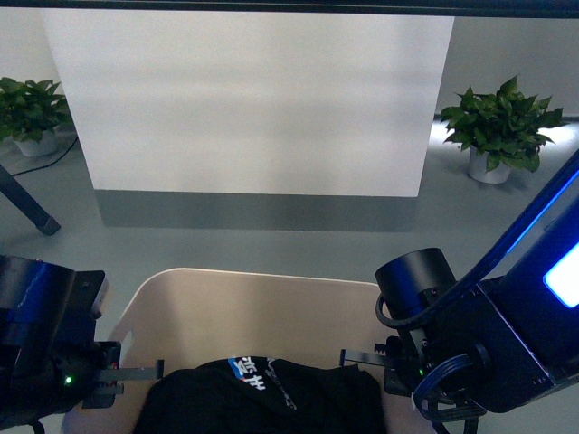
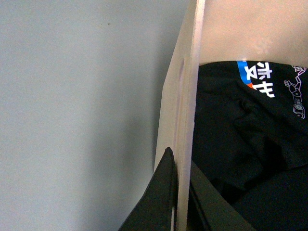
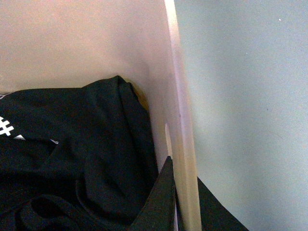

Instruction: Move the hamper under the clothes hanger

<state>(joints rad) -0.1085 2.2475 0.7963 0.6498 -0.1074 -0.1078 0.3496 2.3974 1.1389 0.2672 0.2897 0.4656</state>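
The beige hamper [image 1: 262, 312] sits on the grey floor right in front of me, with a black printed garment [image 1: 262, 393] lying inside it. My left gripper [image 1: 136, 371] is shut on its left rim, one finger outside the wall [image 2: 185, 96] and one inside [image 2: 180, 192]. On the opposite rim my right gripper [image 1: 366, 355] is shut too, pinching the thin edge [image 3: 185, 202] beside the garment [image 3: 72, 159]. A dark slanted leg [image 1: 27, 206] at the far left and a dark bar [image 1: 271, 7] along the top edge seem to belong to the clothes hanger; the rest of it is out of view.
A large white panel [image 1: 253, 99] with a grey base strip stands straight ahead. One potted plant [image 1: 499, 127] stands on the floor at the right of it, another [image 1: 32, 108] at the left with a black cable beside it.
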